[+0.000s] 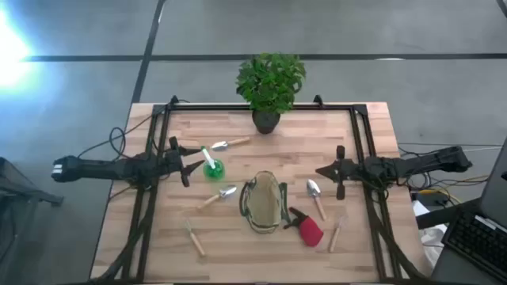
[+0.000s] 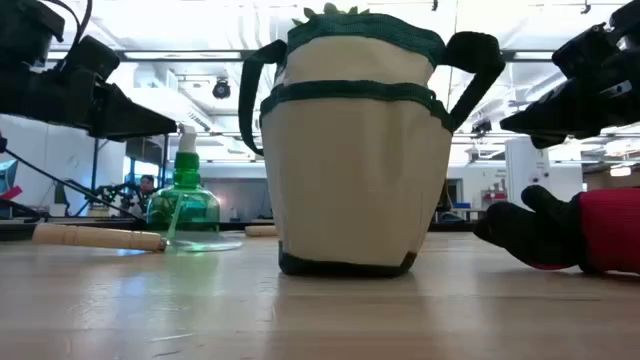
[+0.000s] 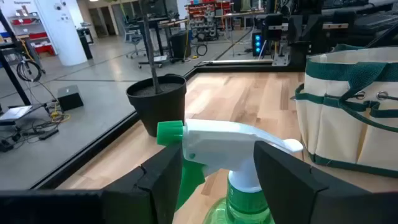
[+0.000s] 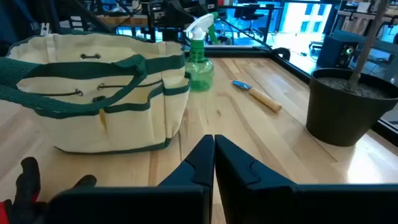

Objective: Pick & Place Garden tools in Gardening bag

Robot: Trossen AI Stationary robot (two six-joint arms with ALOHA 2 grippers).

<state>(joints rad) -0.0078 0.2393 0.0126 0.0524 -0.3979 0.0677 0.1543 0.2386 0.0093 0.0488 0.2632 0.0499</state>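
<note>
While right jaws (image 4: 213, 163) sit clenched, left jaws (image 3: 214, 180) straddle, released, the spray bottle (image 3: 233, 152).

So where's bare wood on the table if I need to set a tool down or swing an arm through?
Free: the table's back right corner, right of the plant pot, and the front edge below the bag. Crowded: around the bag, ringed by trowels, the red-and-black tool and the spray bottle, where the left pincer sits open.
</note>
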